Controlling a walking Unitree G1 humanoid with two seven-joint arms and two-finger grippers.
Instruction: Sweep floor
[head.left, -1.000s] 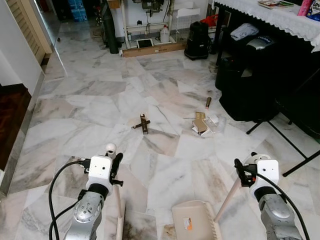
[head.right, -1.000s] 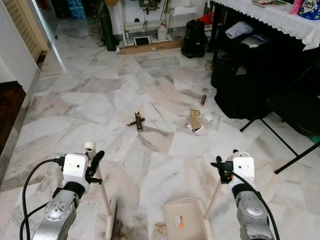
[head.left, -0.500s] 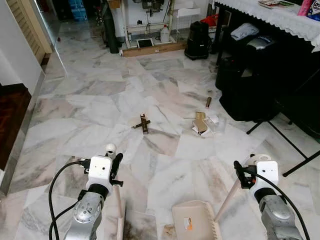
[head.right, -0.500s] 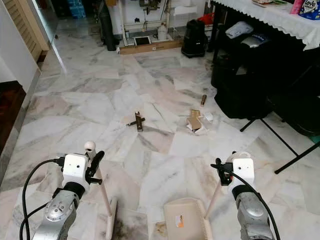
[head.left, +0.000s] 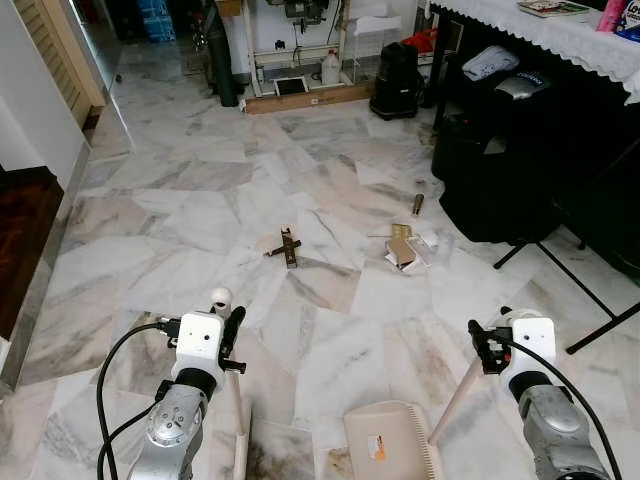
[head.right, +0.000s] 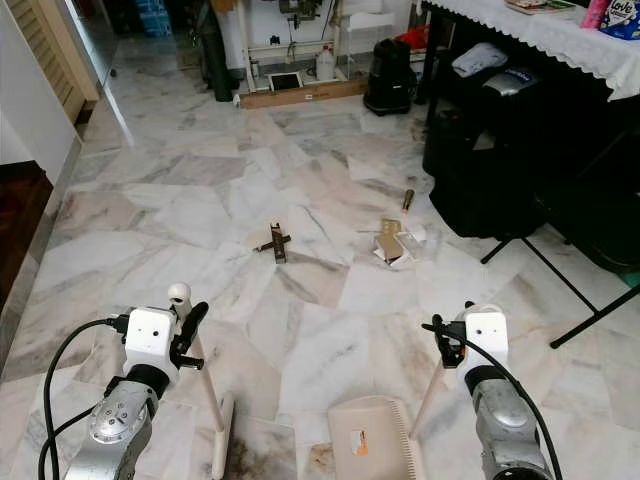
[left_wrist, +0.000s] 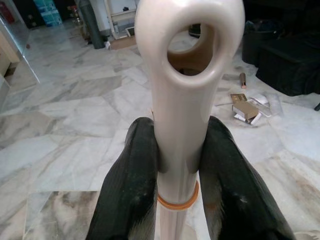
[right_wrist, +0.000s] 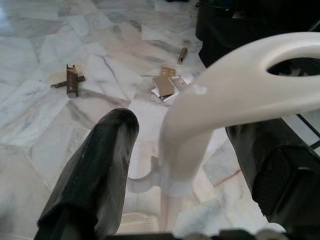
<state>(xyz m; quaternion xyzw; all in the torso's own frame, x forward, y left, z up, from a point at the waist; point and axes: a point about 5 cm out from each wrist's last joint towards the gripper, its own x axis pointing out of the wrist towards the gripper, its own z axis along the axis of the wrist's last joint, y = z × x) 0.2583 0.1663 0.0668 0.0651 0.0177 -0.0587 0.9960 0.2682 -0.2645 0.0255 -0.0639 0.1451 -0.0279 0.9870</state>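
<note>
Nearest the robot, the left gripper (left_wrist: 180, 165) is clamped on the cream broom handle (left_wrist: 182, 105), both fingers pressed against it just under the hanging hole. The broom head (head.right: 222, 432) rests on the marble floor (head.left: 330, 350) below.

The right gripper (right_wrist: 200, 165) straddles the dustpan handle (right_wrist: 220, 95); its fingers stand on either side with a gap showing, so whether they truly pinch it I cannot tell. The dustpan (head.left: 390, 440) sits on the floor between the two arms, and no swept litter can be made out in it.

Farther out, the litter lies untouched: a brown bracket-like scrap (head.left: 288, 246), torn cardboard and paper (head.left: 405, 247), and a small brown tube (head.left: 417, 205) near the dark furniture (head.left: 500, 170).

Judging by this, both tools are in hand but the sweeping itself has hardly begun.
</note>
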